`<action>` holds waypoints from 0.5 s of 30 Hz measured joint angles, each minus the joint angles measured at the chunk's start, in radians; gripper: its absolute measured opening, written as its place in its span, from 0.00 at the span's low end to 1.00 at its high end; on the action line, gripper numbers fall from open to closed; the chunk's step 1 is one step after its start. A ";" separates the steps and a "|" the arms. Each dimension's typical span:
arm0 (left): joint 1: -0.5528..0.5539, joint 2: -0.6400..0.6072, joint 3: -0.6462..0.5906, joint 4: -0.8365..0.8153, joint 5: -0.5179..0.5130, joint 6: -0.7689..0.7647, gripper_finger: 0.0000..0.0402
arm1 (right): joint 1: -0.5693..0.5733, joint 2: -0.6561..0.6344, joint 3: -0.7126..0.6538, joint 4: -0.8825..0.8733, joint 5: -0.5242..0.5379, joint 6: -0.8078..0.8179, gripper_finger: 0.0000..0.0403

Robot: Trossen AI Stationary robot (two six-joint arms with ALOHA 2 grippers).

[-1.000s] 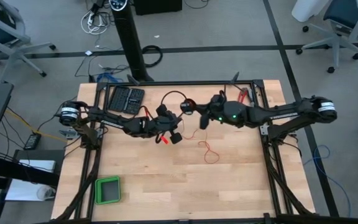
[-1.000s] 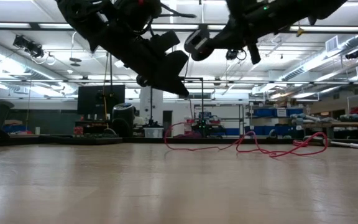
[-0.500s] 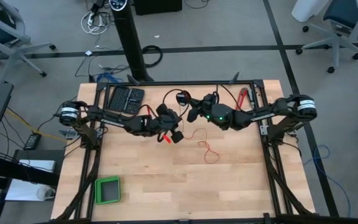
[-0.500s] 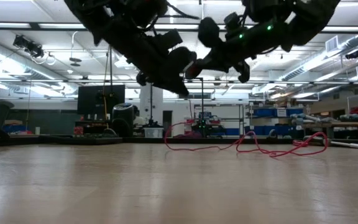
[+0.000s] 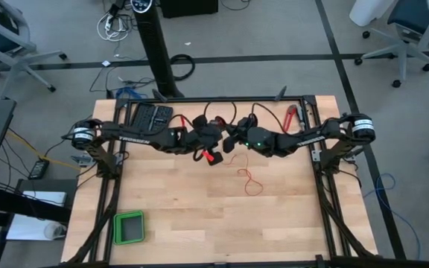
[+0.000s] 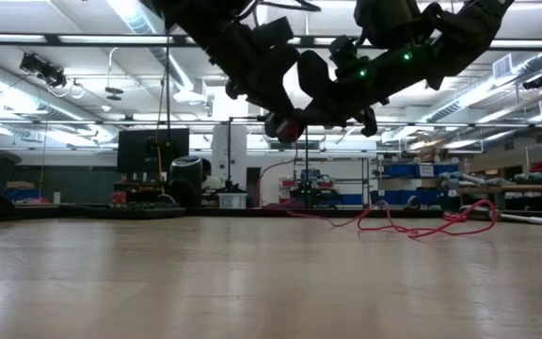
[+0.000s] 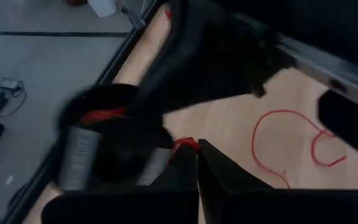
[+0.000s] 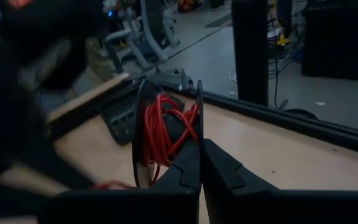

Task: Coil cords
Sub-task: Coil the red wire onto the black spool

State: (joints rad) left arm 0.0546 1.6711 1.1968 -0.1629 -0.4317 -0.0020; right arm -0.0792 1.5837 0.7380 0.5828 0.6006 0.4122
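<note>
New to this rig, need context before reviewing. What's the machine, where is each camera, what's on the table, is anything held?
It is a robot with two dark jointed arms over a light wooden table. One picture looks straight down, one looks level across the tabletop, and one sits on each wrist.

The left gripper and right gripper meet above the table's middle, both shut. The right one is pinched on a clear-rimmed spool wound with thin red cord. At the left fingertips a bit of red shows; I cannot tell whether it is gripped.

The loose end of the thin red cord lies squiggled on the wood. Also there: a black keypad-like slab at the far left, a red-handled hand tool at the far right and a green square tray at the near left.
</note>
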 joint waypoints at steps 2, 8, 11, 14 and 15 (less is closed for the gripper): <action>0.006 0.000 0.022 -0.050 0.000 0.024 0.00 | 0.007 0.000 0.000 -0.029 -0.001 -0.005 0.00; 0.032 0.001 0.049 -0.117 0.010 0.052 0.00 | 0.025 -0.002 0.000 -0.045 -0.006 -0.040 0.00; 0.042 0.001 0.049 -0.108 0.072 0.036 0.00 | 0.024 -0.002 0.000 -0.048 -0.011 -0.047 0.00; 0.044 0.005 0.050 -0.087 0.133 0.011 0.00 | 0.022 -0.002 0.000 -0.048 -0.015 -0.048 0.00; 0.044 0.006 0.050 -0.088 0.144 0.001 0.00 | 0.021 -0.002 0.000 -0.048 -0.020 -0.049 0.00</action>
State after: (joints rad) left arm 0.0983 1.6768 1.2469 -0.2511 -0.2873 -0.0008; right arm -0.0577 1.5822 0.7380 0.5346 0.5808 0.3627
